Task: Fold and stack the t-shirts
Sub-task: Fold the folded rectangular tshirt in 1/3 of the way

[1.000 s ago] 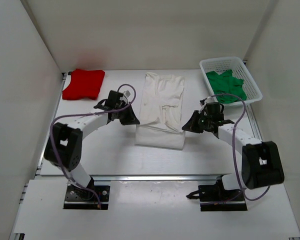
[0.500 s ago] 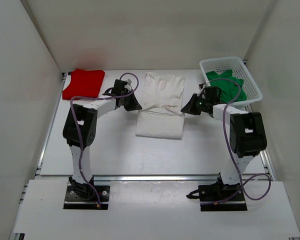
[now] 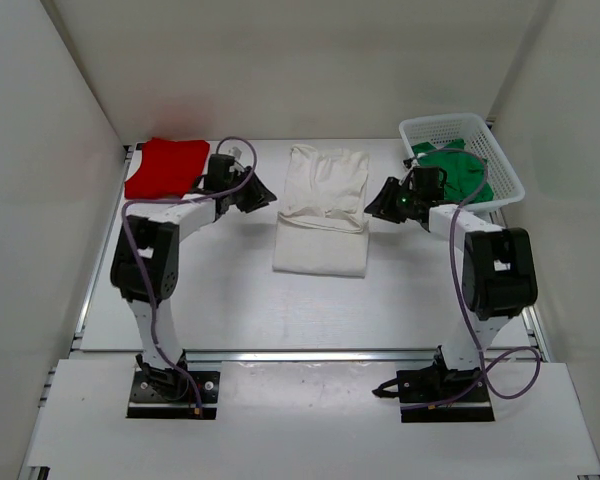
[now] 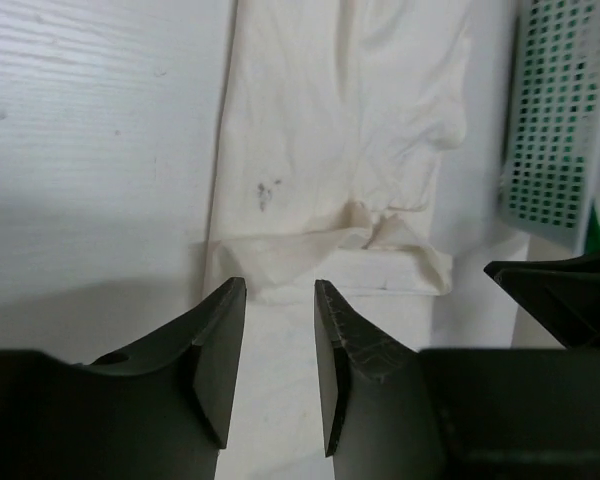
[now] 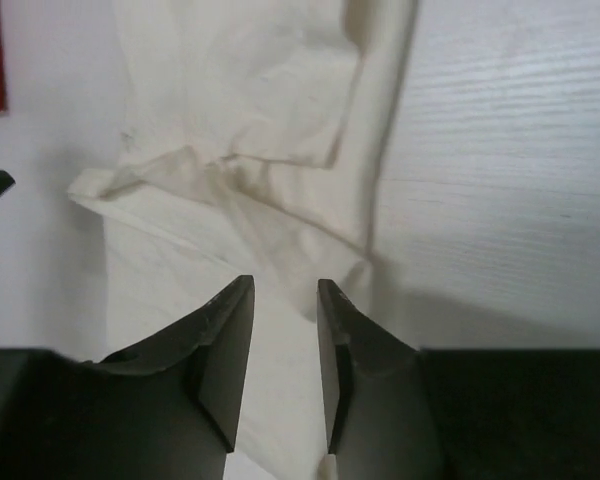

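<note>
— The left claw (image 4: 280,300) and the right claw (image 5: 285,295)?
— Each narrowly parted, holding nothing; the white t-shirt (image 3: 322,215) lies between them on the desk (image 3: 230,290).
— How will it handle?
— Soft, light, limp, I judge; pinch its near corners, one each side, lest it sag.

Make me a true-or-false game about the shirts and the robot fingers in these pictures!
1. The green shirt is in the basket. True.
2. The red shirt lies on top of the white shirt. False: it lies by itself at the far left, apart from the white one.
3. The left fingers hold the white shirt. False: nothing is between them; they are beside the shirt.
4. The white shirt lies between the left fingers and the right fingers. True.
</note>
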